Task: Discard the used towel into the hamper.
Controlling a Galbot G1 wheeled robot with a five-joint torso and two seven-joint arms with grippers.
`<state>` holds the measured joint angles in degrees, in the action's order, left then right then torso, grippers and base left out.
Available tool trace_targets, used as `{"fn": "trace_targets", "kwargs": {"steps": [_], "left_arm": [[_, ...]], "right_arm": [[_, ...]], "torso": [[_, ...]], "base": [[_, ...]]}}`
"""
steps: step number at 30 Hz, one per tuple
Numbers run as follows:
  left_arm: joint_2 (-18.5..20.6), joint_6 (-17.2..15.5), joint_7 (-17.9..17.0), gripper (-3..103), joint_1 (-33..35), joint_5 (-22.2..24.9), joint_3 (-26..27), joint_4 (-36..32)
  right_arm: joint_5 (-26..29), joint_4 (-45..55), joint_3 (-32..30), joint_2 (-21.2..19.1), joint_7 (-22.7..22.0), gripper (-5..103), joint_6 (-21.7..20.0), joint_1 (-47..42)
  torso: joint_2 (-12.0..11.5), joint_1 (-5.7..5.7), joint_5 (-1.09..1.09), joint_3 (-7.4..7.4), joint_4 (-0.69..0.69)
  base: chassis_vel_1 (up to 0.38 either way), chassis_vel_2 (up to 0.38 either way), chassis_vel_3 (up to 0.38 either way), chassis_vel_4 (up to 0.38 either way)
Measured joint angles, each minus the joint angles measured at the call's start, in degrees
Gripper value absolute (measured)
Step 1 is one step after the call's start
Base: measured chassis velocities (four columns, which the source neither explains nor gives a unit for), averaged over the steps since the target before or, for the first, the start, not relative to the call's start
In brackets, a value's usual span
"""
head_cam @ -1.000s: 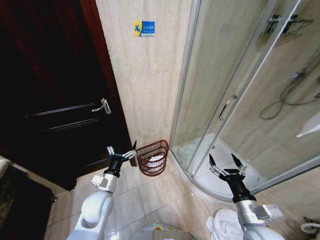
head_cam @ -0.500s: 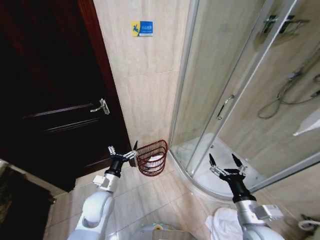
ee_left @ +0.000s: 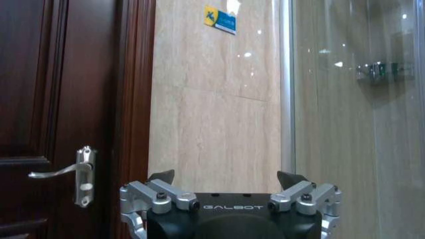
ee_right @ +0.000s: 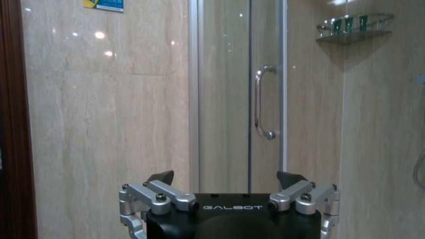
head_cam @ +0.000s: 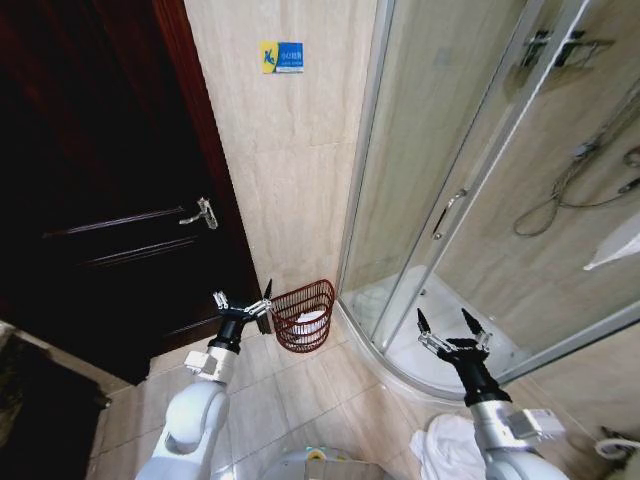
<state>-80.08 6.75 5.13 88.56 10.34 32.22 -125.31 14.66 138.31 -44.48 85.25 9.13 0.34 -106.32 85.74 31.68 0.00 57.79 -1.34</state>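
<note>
Both jaws spread and empty: left gripper (head_cam: 241,304) raised just beside hamper (head_cam: 304,316) rim, right gripper (head_cam: 450,336) raised before shower door (head_cam: 420,200). Hamper on floor (head_cam: 300,390) against wall (head_cam: 290,180), between door (head_cam: 100,200) and shower curb, white cloth inside. Open tile ahead of both arms; white towel (head_cam: 440,450) heaped at right arm's base.

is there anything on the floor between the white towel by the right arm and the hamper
Nothing visible: bare tiles run from the white towel, heaped beside the right arm's base, to the hamper against the wall. Both the left gripper and right gripper are open and empty.
</note>
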Motion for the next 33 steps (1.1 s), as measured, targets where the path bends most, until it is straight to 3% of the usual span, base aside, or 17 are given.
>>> {"fn": "trace_targets", "kwargs": {"steps": [33], "left_arm": [[-0.2,0.5,0.1,100,0.3,-0.2,-0.2,0.4]], "right_arm": [[0.0,0.1,-0.4,-0.5,0.4,100,0.0,0.0]], "torso": [[0.0,0.00,0.00,0.00,0.00]], "base": [[-0.029,-0.031,0.033,0.033]]}}
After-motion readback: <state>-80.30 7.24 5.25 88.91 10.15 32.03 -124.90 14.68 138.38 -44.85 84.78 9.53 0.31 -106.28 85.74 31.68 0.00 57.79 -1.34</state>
